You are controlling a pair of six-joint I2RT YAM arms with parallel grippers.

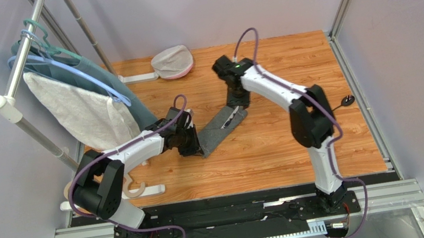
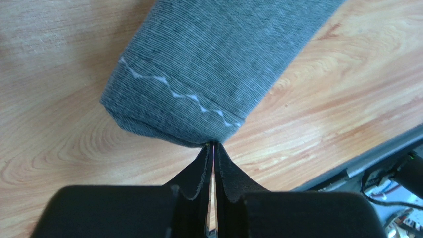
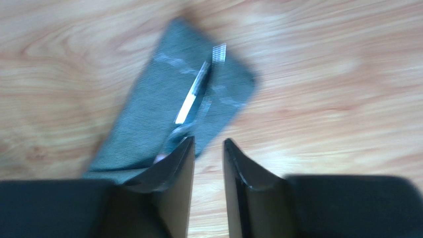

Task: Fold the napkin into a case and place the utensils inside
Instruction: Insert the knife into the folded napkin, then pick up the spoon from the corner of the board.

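The napkin lies folded as a narrow dark grey case (image 1: pixel 218 131) slanting across the wooden table. My left gripper (image 1: pixel 197 144) is at its near-left end, and in the left wrist view this gripper (image 2: pixel 213 145) is shut on the edge of the case (image 2: pixel 203 64). My right gripper (image 1: pixel 236 103) hovers over the far-right end. In the right wrist view it (image 3: pixel 209 141) is open and empty just right of the case (image 3: pixel 149 124). A silver utensil (image 3: pixel 191 101) lies along the case with a dark piece beside it, both blurred. The silver glint also shows from the top (image 1: pixel 231 118).
A clothes rack stands at the left with a white towel (image 1: pixel 83 114), a teal garment (image 1: pixel 141 108) and hangers. A pale cap-like item (image 1: pixel 172 61) lies at the back. A small black object (image 1: pixel 347 99) sits at the right edge. A wooden hanger (image 1: pixel 133 189) lies near the front left.
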